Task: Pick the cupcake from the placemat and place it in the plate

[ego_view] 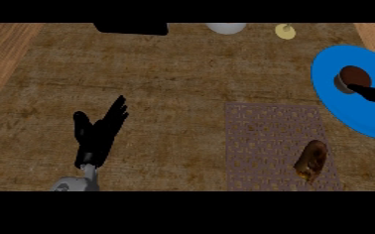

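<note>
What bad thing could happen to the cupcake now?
The brown cupcake sits on the blue round plate near the right edge of the view, with the robot's right hand touching it. Pulling away might nudge or tip it. The brown oblong pastry on the grey patterned placemat could get brushed.

No text, label, brand, number or sign can be read on anything in the head view.
</note>
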### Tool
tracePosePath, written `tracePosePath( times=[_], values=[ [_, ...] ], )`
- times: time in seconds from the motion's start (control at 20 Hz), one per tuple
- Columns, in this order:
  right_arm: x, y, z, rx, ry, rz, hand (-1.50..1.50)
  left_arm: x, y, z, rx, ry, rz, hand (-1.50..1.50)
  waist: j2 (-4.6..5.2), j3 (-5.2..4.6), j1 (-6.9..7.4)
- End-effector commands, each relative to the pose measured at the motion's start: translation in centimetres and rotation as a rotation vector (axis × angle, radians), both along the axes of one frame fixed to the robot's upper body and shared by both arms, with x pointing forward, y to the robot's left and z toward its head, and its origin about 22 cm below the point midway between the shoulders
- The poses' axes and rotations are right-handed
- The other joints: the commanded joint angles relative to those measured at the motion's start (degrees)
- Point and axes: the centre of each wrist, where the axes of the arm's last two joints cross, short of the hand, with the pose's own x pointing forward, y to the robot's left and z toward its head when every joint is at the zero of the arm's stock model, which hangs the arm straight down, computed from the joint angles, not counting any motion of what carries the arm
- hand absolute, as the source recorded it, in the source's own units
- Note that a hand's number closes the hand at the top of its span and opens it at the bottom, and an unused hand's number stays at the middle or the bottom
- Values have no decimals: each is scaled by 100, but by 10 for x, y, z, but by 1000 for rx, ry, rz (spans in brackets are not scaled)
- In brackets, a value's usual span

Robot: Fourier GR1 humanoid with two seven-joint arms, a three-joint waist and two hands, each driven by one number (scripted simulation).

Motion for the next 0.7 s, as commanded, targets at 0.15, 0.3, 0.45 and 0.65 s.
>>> tracePosePath(
  times=[0.15, 0.3, 0.45, 0.65],
  values=[
    [-21, -31, 10, 177, -113, -21, -150, -2, -2, -4, 1, -1, 17, 0, -27, -11, -95],
    [-40, -48, 8, 251, -92, 39, -150, -1, -8, 1, 3, 3, 3, 0, -34, -4, -117],
    [-68, -75, 16, 295, -63, 128, -150, -14, 4, -10, 8, 12, 32, 0, -64, -8, -159],
    [-92, -83, 2, 291, -29, 222, -150, -1, 6, 2, -1, 9, 34, 0, -67, -6, -201]
  ],
)
